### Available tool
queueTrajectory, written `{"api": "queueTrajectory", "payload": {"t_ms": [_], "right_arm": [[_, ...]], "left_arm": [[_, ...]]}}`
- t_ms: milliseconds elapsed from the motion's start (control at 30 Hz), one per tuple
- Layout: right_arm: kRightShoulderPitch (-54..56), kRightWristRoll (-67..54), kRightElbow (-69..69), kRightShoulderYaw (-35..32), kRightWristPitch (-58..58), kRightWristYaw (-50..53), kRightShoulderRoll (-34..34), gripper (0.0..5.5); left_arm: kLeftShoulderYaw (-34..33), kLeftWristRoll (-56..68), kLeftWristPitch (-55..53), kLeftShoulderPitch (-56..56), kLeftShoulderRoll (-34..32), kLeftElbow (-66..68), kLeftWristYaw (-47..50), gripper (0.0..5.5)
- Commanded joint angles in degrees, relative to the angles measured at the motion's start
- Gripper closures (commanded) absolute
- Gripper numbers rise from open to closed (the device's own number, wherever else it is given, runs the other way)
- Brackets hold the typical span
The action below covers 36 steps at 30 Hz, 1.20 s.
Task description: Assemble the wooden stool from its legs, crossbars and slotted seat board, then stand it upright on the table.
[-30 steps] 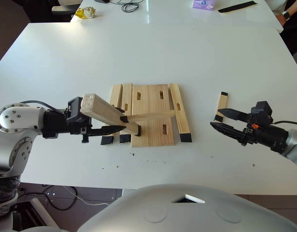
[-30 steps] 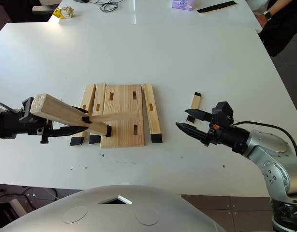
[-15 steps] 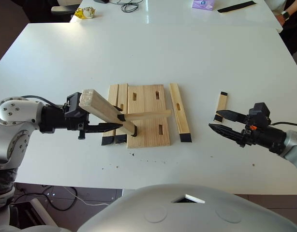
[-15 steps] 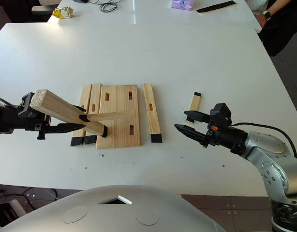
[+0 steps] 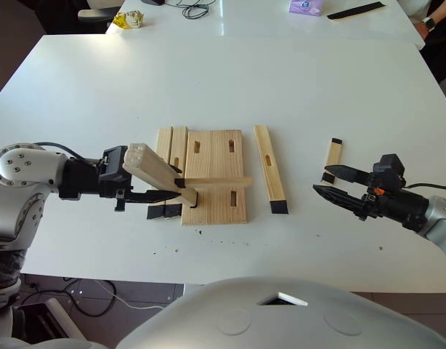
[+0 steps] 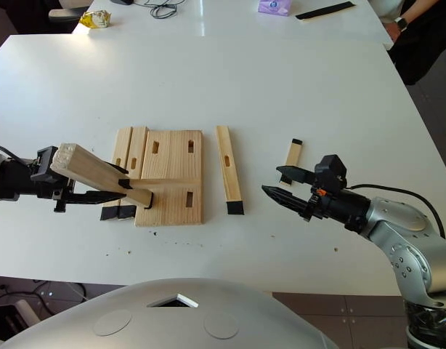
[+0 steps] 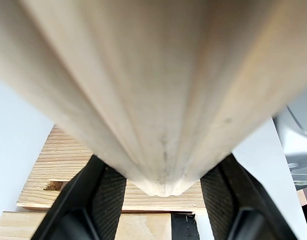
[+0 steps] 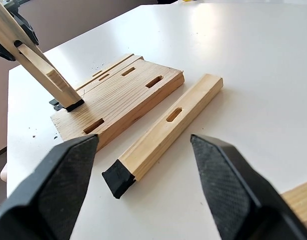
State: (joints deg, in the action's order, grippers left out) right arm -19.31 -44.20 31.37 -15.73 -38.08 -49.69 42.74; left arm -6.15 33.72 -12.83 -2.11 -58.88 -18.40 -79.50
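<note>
My left claw (image 5: 159, 195) clamps a pale, square-cut leg (image 5: 153, 170), its black-capped foot on the grainy slotted seat board (image 5: 217, 190). Right claw (image 5: 322, 180) gapes wide, empty.

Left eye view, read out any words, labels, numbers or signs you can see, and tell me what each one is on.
No text can be read anywhere.
Print on the yellow packet: too small to read.
Print on the purple box: too small to read.
No markings visible on the seat board, the loose leg, or the leg held in the left claw.
</note>
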Motion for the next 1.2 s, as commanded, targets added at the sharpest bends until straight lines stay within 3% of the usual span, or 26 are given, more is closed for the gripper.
{"api": "queueTrajectory", "payload": {"t_ms": [33, 733, 1033, 1200], "right_arm": [[1.24, 0.25, 0.49, 0.65, 0.09, -0.21, 0.67, 2.09], [3.47, -0.57, 0.56, 2.02, -1.81, -1.67, 3.60, 2.09], [3.58, -0.27, 0.59, 2.35, -2.19, -1.57, 3.60, 2.09], [4.28, 0.10, 0.24, 2.95, -2.25, -1.69, 3.68, 2.09]], "left_arm": [[4.05, -4.76, -1.03, -2.16, 0.06, -0.79, 1.45, 3.42], [12.07, -10.15, 1.27, -7.23, -1.06, 0.03, 7.03, 3.42], [13.47, -4.47, -7.24, -0.52, 2.29, 1.26, 12.31, 3.42], [15.14, -5.34, -10.92, 2.82, 5.77, 4.14, 14.93, 2.48]]}}
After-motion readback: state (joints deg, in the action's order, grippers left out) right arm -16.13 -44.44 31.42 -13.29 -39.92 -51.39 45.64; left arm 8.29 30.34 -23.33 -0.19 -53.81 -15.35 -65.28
